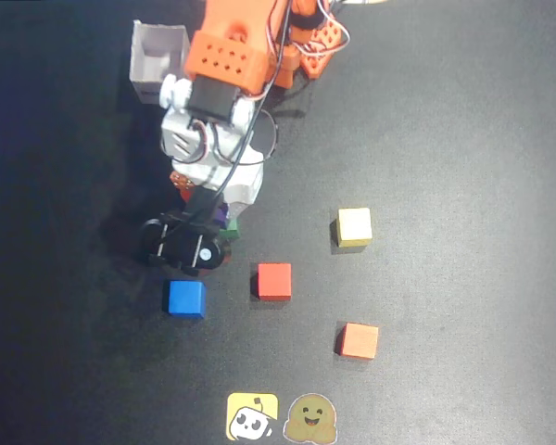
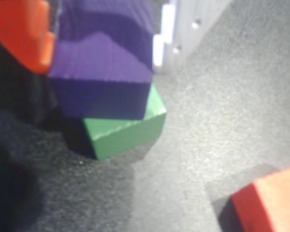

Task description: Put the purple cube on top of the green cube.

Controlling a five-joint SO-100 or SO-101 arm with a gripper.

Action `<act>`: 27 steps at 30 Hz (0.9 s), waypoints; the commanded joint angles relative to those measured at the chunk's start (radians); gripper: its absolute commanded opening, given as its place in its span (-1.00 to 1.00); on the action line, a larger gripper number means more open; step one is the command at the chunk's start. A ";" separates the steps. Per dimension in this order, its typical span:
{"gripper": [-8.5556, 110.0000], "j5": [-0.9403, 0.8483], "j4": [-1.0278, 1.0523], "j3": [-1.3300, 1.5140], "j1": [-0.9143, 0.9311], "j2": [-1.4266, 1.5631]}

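Purple cube (image 2: 102,72) atop green cube (image 2: 125,128) — red cube (image 2: 268,203) right, wrist view

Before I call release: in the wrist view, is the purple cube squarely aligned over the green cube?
No. The purple cube sits twisted and offset, leaving a corner of the green cube exposed.

A dark purple cube (image 2: 104,72) sits on top of a green cube (image 2: 125,128), slightly offset. Both are near the middle of the dark table (image 1: 463,139).

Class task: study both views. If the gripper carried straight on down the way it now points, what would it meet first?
Most likely the green cube: the gripper points down with the purple cube between its jaws, directly over it. Whether the two cubes already touch is unclear.
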 commanded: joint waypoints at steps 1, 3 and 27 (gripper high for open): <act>-0.61 0.008 -0.014 0.003 -0.011 0.032; -0.61 0.008 -0.014 0.003 -0.011 0.034; -0.73 -0.003 0.028 -0.031 -0.058 0.198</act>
